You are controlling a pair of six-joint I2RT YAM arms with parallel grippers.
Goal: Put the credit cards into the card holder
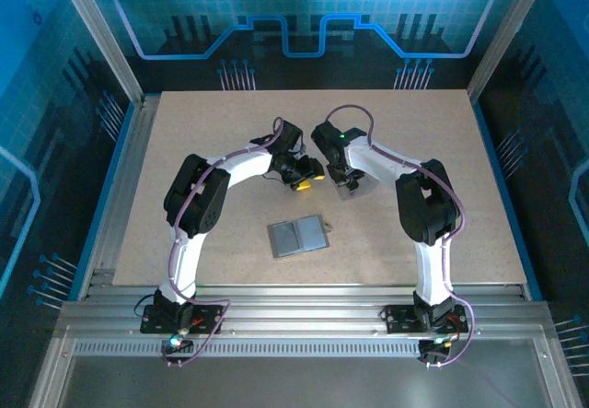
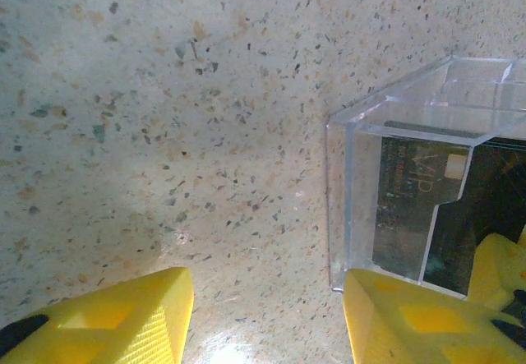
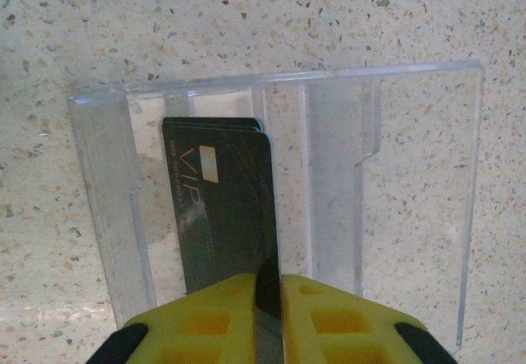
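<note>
The grey card holder point(image 1: 297, 237) lies open in two panels on the table, nearer the arm bases than both grippers. A black credit card point(image 3: 222, 208) marked VIP stands in a clear plastic box point(image 3: 411, 175), with another dark card's edge just behind it. My right gripper point(image 3: 279, 286) reaches into that box, its yellow fingers closing on the black card's edge. The left gripper point(image 2: 267, 306) hovers open over bare table, its right finger point(image 2: 411, 323) at the corner of the clear box point(image 2: 411, 109). Through the box wall the black card point(image 2: 411, 191) shows.
Both grippers point(image 1: 304, 176) point(image 1: 348, 182) meet near the table's middle, around the clear box point(image 1: 354, 187). Speckled tabletop point(image 1: 230, 132) stretches on all sides. Metal frame posts and blue walls bound the table.
</note>
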